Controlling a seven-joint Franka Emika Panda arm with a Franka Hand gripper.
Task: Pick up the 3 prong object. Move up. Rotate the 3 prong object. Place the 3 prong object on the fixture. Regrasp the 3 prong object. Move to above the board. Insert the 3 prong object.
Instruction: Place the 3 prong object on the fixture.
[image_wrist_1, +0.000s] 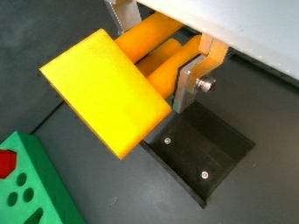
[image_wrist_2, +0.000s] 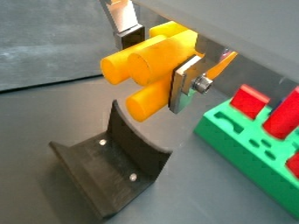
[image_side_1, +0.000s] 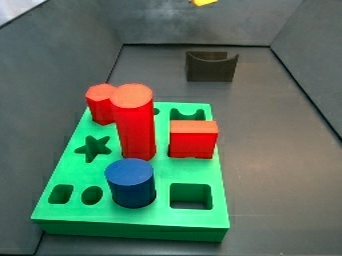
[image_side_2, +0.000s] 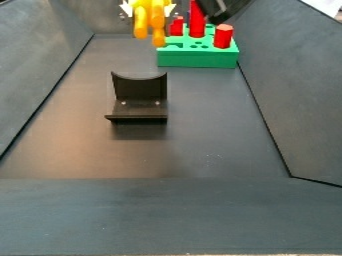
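Gripping the 3 prong object, the hand hangs in the air above the fixture, both wrist views looking down past it. No writing, brand or label readable on any piece in any view.

- Hand: silver finger plates closed on the yellow-orange piece from two sides; one finger with a bolt head shows clearly in a wrist view, the opposite one mostly hidden behind the piece.
- 3 prong object: in a wrist view its flat square face points toward the camera and covers only a corner of the fixture below; round prongs show best from the opposite wrist camera, pointing sideways. It touches nothing but the fingers.
- In a side view the piece sits high at the frame's top edge, clear of the tabletop; in the facing side view only a yellow sliver shows at the top edge, the hand itself out of frame.
- Fixture: dark bracket with curved notch, standing alone on the dark tabletop, well apart from the board in both side views.
- Board: bright green, carrying a red cylinder, a red hexagonal prism, a red cube and a blue cylinder; star, square and round holes open.
- Dark walls box in the work area
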